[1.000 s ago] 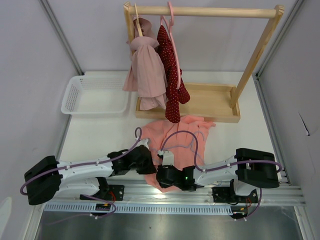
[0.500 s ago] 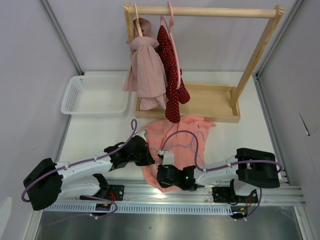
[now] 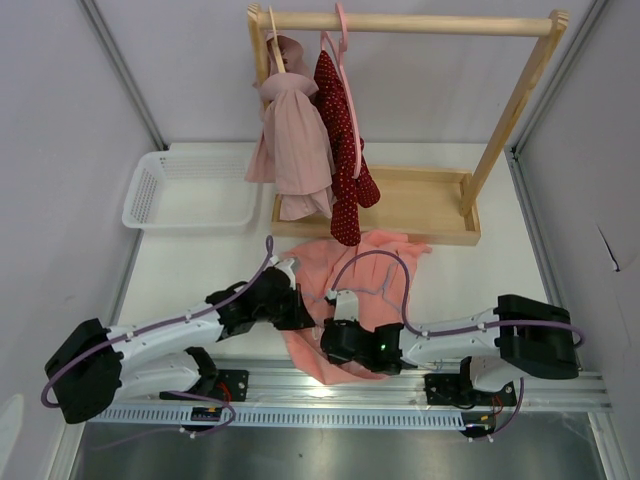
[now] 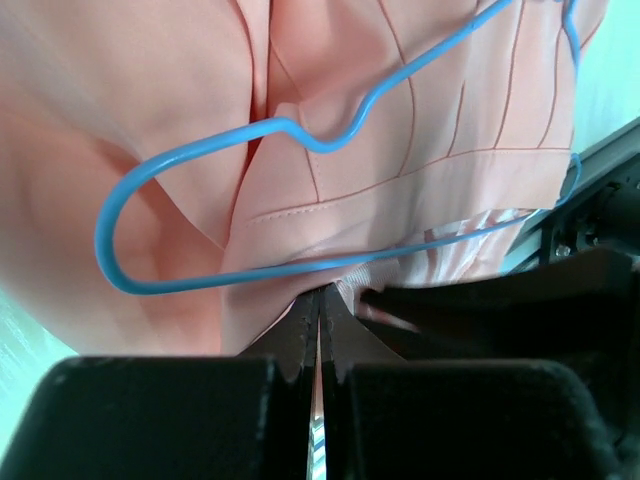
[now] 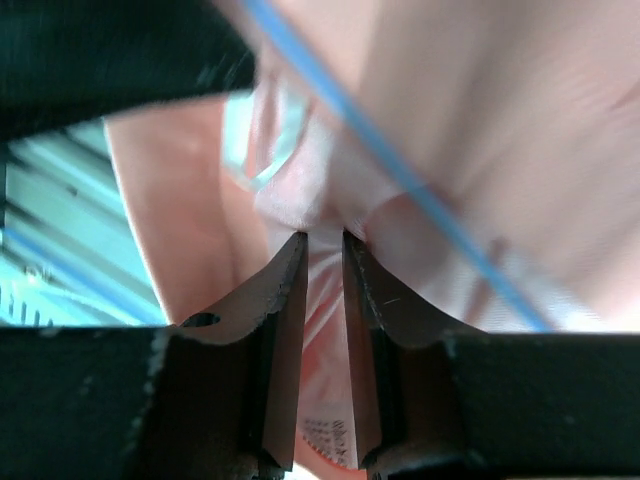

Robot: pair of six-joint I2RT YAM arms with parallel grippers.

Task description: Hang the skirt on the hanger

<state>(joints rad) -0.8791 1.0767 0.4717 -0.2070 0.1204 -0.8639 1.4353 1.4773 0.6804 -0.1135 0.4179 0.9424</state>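
Skirt lies crumpled on the tabletop, near edge, between the two arms. The hanger lies flat on top of it, not threaded in; its blue wire loop sits over the waistband end in the left wrist view.

Change over the last second: the left arm has risen slightly at the skirt's left edge. The left fingers, a little apart a second ago, are now pressed together. Their tips meet right at the waistband edge, just under the hanger's lower wire. A sliver of pink shows in the slit, so I read this as a pinch on a thin fold of skirt rather than a close on nothing.

The right fingers have crept slightly right and forward. They stand with a narrow gap stuffed with skirt fabric, bunched at the tips, and the blue wire crosses just beyond. Holding or easing off; hard to say.

Meaning: the left arm now has cloth pinched at the waistband; whether the right is keeping its cloth or letting go is unclear. This is still the setup step. The skirt is not on the hanger, and nothing is lifted off the tabletop. Risk: the pinch catches a single layer, or the wire slides off the fabric.
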